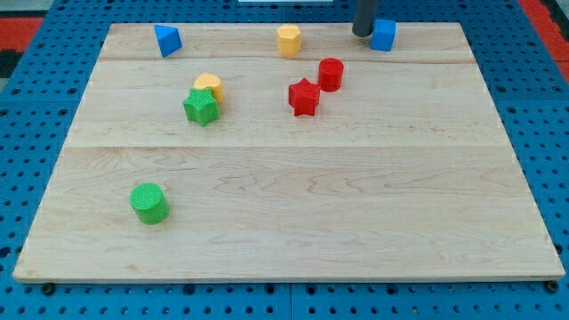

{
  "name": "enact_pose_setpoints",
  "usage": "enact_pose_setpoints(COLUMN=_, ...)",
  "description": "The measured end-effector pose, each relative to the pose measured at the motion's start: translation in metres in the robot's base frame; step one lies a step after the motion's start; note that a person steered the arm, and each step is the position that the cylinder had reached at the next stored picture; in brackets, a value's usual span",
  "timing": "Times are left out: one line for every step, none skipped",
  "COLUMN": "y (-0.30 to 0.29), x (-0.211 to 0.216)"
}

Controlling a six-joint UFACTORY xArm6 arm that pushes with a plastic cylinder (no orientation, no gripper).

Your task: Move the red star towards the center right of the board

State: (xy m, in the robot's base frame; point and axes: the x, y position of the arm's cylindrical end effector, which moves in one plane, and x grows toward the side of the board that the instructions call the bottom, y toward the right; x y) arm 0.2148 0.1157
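The red star (304, 97) lies on the wooden board (293, 204), above the middle and a little right of centre. A red cylinder (331, 74) stands just up and right of it, apart by a small gap. My tip (362, 34) is at the view's top, touching or nearly touching the left side of the blue cube (384, 35). The tip is well above and to the right of the red star, with the red cylinder between them.
A yellow hexagonal block (288, 40) is at the top middle. A blue triangular block (167, 40) is at the top left. A yellow block (208, 85) touches a green star (201, 108) at the left. A green cylinder (148, 203) stands at the lower left.
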Motion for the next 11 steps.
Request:
enact_pose_setpoints(y=-0.013, x=0.024)
enact_pose_setpoints(y=-0.045, x=0.048)
enact_pose_setpoints(y=-0.091, x=0.056)
enact_pose_setpoints(y=-0.137, x=0.064)
enact_pose_setpoints(y=-0.156, x=0.098)
enact_pose_setpoints(y=-0.115, x=0.142)
enact_pose_setpoints(y=-0.087, x=0.18)
enact_pose_setpoints(y=-0.054, x=0.188)
enact_pose_setpoints(y=-0.083, x=0.18)
enact_pose_setpoints(y=-0.084, x=0.174)
enact_pose_setpoints(y=-0.048, x=0.17)
